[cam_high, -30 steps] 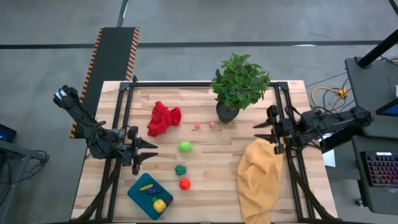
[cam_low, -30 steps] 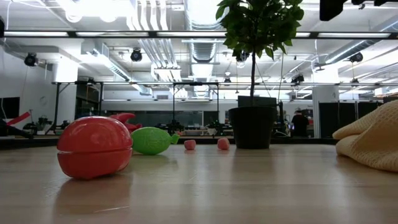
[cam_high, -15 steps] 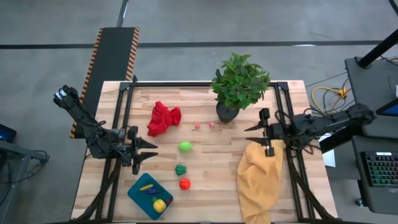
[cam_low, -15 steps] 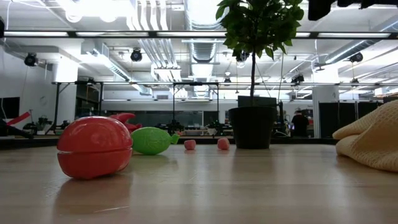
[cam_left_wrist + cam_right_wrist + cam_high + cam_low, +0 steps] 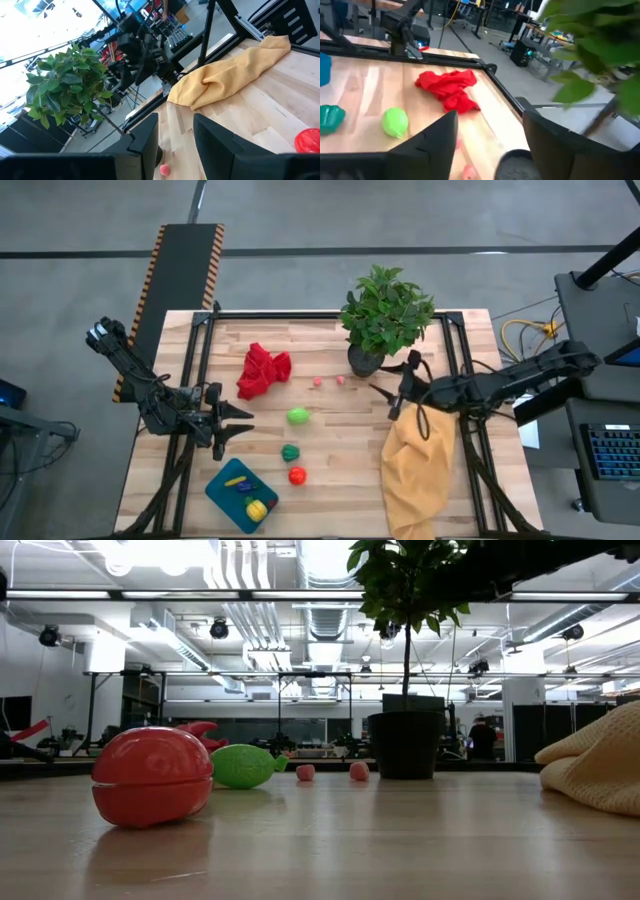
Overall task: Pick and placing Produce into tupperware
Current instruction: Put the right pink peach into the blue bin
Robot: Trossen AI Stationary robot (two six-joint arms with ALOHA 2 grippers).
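Right gripper (image 5: 385, 396) is hanging over the worktop (image 5: 330, 435) beside the plant pot (image 5: 364, 361), jaws apart, empty. Pink pieces (image 5: 328, 380) and green piece (image 5: 298, 416) are lying just left of it; tupperware (image 5: 240, 495) at near left. Best to centre over one piece before descending. Left gripper (image 5: 240, 423) is waiting, jaws narrowly apart.

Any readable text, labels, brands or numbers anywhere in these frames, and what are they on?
None can be read: no lettering shows on the tupperware, the produce or the cloths.
The yellow-and-black striping on the black panel beyond the table is a hazard pattern, not words.
Background room items in the low view are too small to read.
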